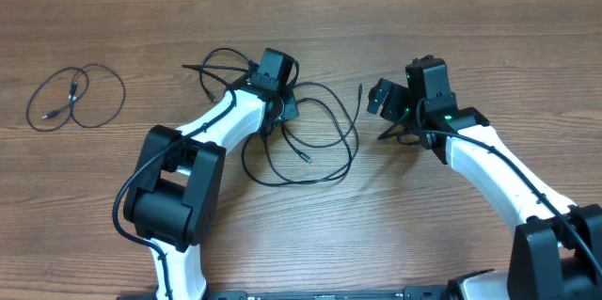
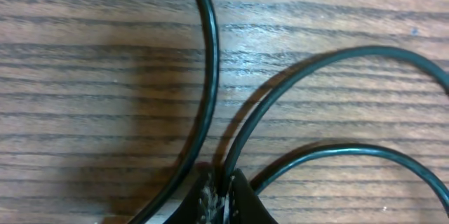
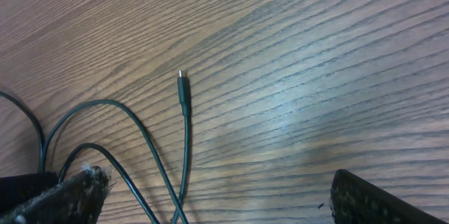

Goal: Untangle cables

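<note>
Cables [image 2: 212, 62] pinched by left pincer [image 2: 219, 194], clear only in wrist view; right pincer [image 3: 221, 194] spread.

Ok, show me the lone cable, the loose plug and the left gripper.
lone cable [image 1: 73, 93]: overhead, its connector stretch.
loose plug [image 3: 184, 94]: right wrist, plug body.
left gripper [image 2: 223, 197]: left wrist, between fingertips pinching tangled cable [image 2: 242, 129].

White arm links [image 1: 235, 117]; blk joints [image 1: 174, 187]; green LED [image 1: 450, 118]

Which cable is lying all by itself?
The small looped cable at the far left. The other cables lie tangled together in the middle.
</note>
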Action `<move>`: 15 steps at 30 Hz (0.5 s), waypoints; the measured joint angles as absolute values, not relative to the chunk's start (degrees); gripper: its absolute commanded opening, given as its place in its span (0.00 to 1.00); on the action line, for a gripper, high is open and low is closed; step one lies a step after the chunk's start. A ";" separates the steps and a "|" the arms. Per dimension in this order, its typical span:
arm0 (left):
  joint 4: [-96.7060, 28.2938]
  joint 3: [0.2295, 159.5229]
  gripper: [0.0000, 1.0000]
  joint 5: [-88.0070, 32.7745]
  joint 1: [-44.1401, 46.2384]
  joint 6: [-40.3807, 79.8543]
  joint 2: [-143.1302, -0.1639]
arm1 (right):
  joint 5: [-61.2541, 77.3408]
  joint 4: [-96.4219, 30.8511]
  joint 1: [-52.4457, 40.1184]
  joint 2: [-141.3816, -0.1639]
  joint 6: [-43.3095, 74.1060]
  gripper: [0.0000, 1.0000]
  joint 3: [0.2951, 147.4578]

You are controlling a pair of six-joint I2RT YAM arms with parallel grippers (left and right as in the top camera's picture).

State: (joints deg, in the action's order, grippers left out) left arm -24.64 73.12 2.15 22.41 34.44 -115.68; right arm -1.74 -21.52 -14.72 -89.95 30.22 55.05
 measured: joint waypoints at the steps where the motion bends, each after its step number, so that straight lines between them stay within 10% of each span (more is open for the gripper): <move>1: -24.64 73.12 0.11 1.80 22.41 34.24 -115.68 | -1.74 -21.52 -14.72 -89.95 30.22 1.00 55.05; 15: -23.00 73.80 0.21 -3.66 22.52 32.45 -116.44 | -1.74 -21.52 -14.72 -89.95 30.22 1.00 55.05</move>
